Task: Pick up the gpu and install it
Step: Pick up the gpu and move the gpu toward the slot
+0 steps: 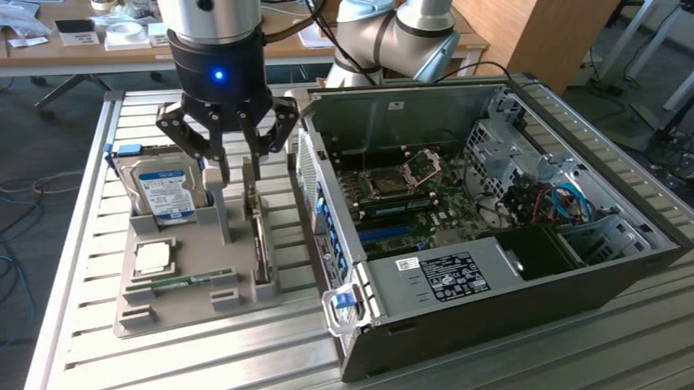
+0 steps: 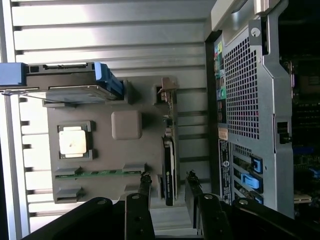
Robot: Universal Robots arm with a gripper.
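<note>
A slatted metal table [image 1: 76, 309] fills the foreground, with desks and floor cables behind it at the far side. On the table lies a grey tray [image 1: 184, 313], and just beside it, on the exterior view's right, an open computer case [image 1: 488, 268] lies on its side with its motherboard [image 1: 407, 195] exposed.

Only a narrow strip of table separates the tray from the case's perforated rear panel [image 2: 245, 100]. The gpu [image 1: 258, 236] stands on edge in a slot along that side of the tray, running near to far, so the case wall is close on one side. A raised grey block [image 2: 126, 125] stands on the tray on the card's other side. Above the card the space is open.

The gripper [image 1: 233, 175] hangs over the far end of the gpu with its jaws part open, holding nothing. In the wrist view the fingers [image 2: 145, 187] stand either side of the card [image 2: 169, 165], with a gap on each side.

On the tray, a hard drive [image 1: 165, 191] stands at the far left corner, a processor chip [image 1: 155, 258] lies nearer, and a green memory stick [image 1: 179, 283] lies nearer again.
</note>
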